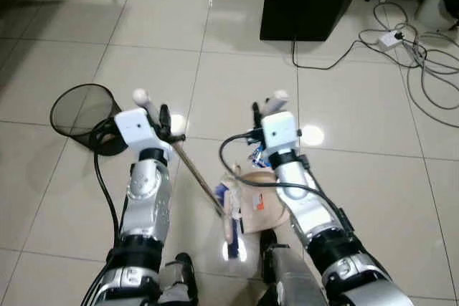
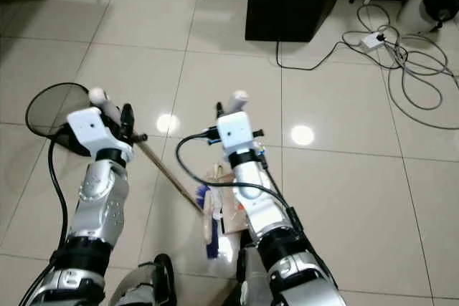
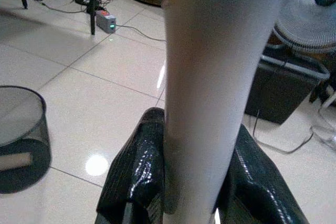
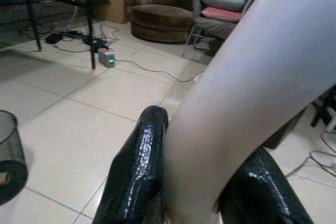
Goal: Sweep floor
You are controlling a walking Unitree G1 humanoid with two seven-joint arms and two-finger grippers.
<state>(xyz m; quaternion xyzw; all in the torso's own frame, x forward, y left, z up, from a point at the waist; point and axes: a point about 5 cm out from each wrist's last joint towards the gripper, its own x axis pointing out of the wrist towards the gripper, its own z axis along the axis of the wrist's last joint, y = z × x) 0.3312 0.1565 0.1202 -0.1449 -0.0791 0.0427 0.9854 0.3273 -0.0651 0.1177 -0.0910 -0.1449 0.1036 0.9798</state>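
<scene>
Left pincer (image 1: 163, 121) clamps broom handle (image 1: 197, 175) | right pincer (image 1: 257, 116) clamps dustpan handle (image 4: 236, 114) | broom axis 11-to-5, head (image 1: 231, 206) near dustpan (image 1: 264, 202) | mesh bin (image 1: 84, 116) at 9 o'clock, left arm nearer

No text, label, brand or number can be read in any view; the packaging on the floor is too blurred

We count one mesh wastebasket (image 1: 84, 116), one black bin (image 1: 310, 1), one broom (image 1: 203, 180), one dustpan (image 1: 259, 206), and two tools, left tool (image 1: 156, 115) and right tool (image 1: 265, 109), each gripping one white handle.
</scene>
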